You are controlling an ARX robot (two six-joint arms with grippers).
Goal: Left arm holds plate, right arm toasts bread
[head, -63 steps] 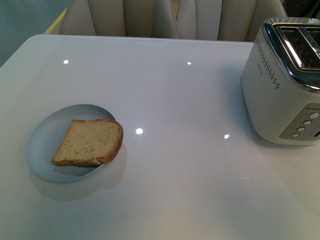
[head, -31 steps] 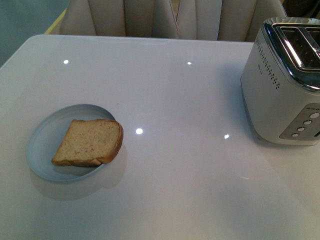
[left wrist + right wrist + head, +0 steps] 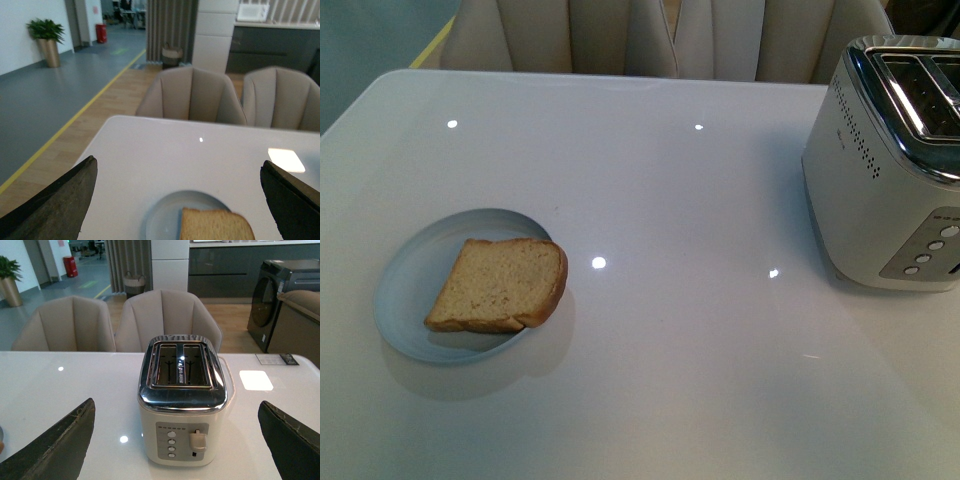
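— Where is the bread (image 3: 500,285)?
— One slice, lying flat on the one pale-blue plate (image 3: 405,285), with its crust over the rim. The plate is on the left of the white surface (image 3: 680,180).
— Any writing?
— Small print on the one toaster (image 3: 880,180), too small to read. It has two slots (image 3: 167,365) and four buttons (image 3: 171,444).
— The jaws?
— Left gripper (image 3: 177,165) and right gripper (image 3: 176,405): both wide apart, holding nothing.

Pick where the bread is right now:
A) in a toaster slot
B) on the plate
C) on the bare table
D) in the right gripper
B: the bread lies flat on the pale-blue plate, and the right wrist view shows both slots of the toaster empty.
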